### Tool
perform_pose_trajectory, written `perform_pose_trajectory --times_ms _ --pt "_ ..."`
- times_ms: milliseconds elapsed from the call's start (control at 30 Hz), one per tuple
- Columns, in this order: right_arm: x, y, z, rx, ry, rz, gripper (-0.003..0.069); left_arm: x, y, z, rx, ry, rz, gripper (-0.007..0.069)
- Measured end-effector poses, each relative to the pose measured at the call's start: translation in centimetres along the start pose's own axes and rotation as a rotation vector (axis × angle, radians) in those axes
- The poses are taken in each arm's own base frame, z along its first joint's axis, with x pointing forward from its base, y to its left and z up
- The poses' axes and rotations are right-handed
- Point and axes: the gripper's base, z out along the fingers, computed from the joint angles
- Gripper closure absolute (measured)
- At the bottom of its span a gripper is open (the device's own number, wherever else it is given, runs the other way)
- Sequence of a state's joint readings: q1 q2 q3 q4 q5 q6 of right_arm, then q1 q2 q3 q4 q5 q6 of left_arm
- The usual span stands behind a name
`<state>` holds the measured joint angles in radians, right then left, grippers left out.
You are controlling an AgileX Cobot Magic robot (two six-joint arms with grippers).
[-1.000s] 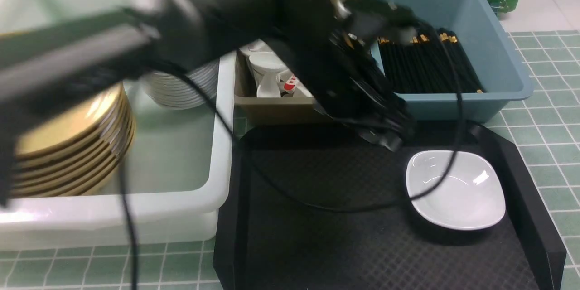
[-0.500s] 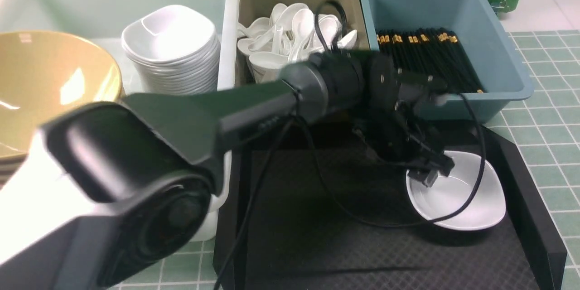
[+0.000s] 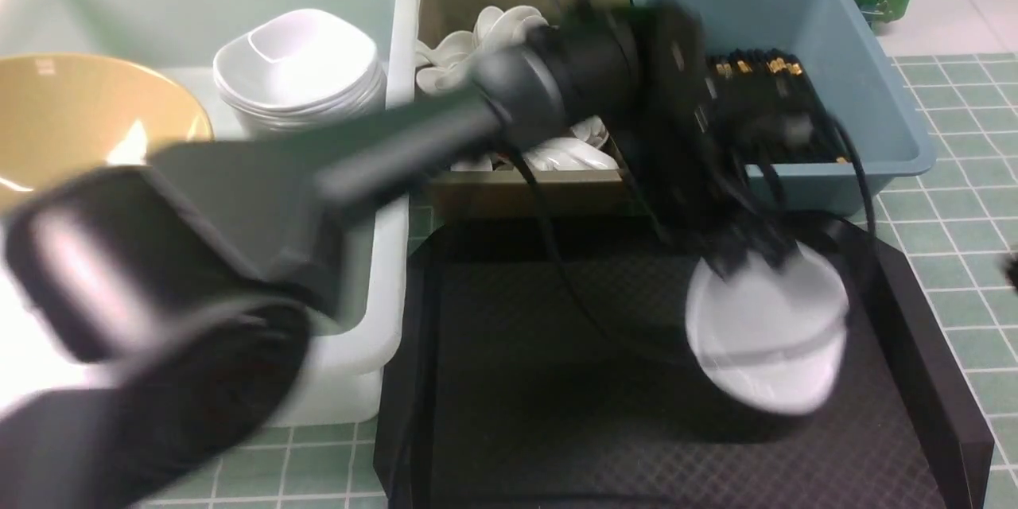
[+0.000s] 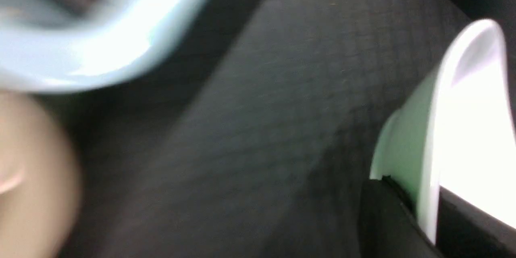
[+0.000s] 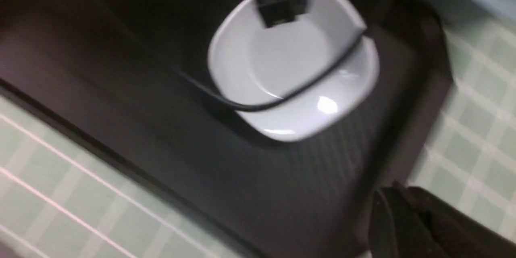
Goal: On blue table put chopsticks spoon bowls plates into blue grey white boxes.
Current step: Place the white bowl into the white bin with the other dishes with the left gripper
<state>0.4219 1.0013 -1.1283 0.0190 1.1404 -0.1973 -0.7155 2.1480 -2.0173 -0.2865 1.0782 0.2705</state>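
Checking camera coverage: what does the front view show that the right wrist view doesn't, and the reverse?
Front only: the white box with bowls and stacked plates, spoons in the grey box. Right wrist only: the right tool's dark tip, close up. Both: the left tool pinching a plate over the tray, beside the blue box.

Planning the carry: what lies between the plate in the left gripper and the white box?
Front view: only the bare floor and left wall of the black tray lie between the plate and the white box; a cable hangs above.
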Motion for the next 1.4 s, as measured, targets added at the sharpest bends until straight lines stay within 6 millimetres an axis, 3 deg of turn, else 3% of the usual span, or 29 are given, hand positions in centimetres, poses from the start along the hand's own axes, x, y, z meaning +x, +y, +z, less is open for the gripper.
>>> perform_pose_trajectory --times_ms 33,67,100,167,267,400,467,500,567,600,700,833,867,1033,1100,1267,1400 --pt "-0.3 0.1 0.2 -0.011 -0.003 -0.006 0.061 0.0 -0.1 -0.4 -0.005 -0.003 0.005 0.062" --pt "-2.3 0.9 0.0 -0.053 -0.051 -0.051 0.061 -0.3 1.1 -5.8 -0.074 -0.069 0.007 0.062" --pt "-2.6 0.9 0.2 -0.059 -0.052 -0.057 0.061 -0.2 1.3 -5.9 -0.08 -0.066 0.004 0.062" --pt "-5.3 2.3 0.3 -0.107 -0.097 -0.13 0.061 0.3 2.9 -12.5 -0.167 -0.154 -0.029 0.062" --pt "-8.3 4.5 1.0 -0.163 -0.125 -0.22 0.061 2.5 5.5 -19.3 -0.279 -0.205 -0.107 0.062" --pt "-11.3 7.5 2.3 -0.224 -0.137 -0.311 0.061 6.2 10.0 -25.1 -0.414 -0.233 -0.25 0.062" --pt "-11.9 8.2 2.8 -0.235 -0.133 -0.331 0.061 7.3 11.6 -26.3 -0.45 -0.24 -0.3 0.062" --pt "-12.3 8.6 3.1 -0.241 -0.134 -0.343 0.061 8.8 13.5 -27.5 -0.488 -0.248 -0.365 0.062" --pt "-12.4 8.7 3.3 -0.242 -0.13 -0.348 0.061 9.5 14.5 -28.0 -0.498 -0.251 -0.399 0.062" --pt "-12.6 8.8 3.6 -0.239 -0.125 -0.356 0.061 11.0 16.6 -28.6 -0.509 -0.256 -0.468 0.062" --pt "-12.6 8.8 3.8 -0.236 -0.118 -0.359 0.0609 12.3 19.4 -28.2 -0.486 -0.277 -0.553 0.062" --pt "-12.6 8.8 3.9 -0.236 -0.116 -0.36 0.0607 12.9 23.3 -25.3 -0.403 -0.315 -0.64 0.062" --pt "-12.6 8.8 3.9 -0.237 -0.116 -0.361 0.0607 13.2 24.9 -23.3 -0.366 -0.294 -0.66 0.062" --pt "-12.5 8.8 3.9 -0.232 -0.111 -0.364 0.0604 14.0 28.3 -17.9 -0.294 -0.235 -0.683 0.0616" --pt "-12.5 8.7 3.9 -0.221 -0.105 -0.369 0.0604 14.4 29.0 -16.9 -0.287 -0.223 -0.701 0.0606" --pt "-12.4 8.5 4.0 -0.204 -0.09 -0.379 0.0604 14.6 29.3 -16.7 -0.311 -0.205 -0.66 0.0553" --pt "-12.3 8.5 4.1 -0.201 -0.081 -0.38 0.0601 14.5 29.0 -17.1 -0.316 -0.194 -0.607 0.0406"
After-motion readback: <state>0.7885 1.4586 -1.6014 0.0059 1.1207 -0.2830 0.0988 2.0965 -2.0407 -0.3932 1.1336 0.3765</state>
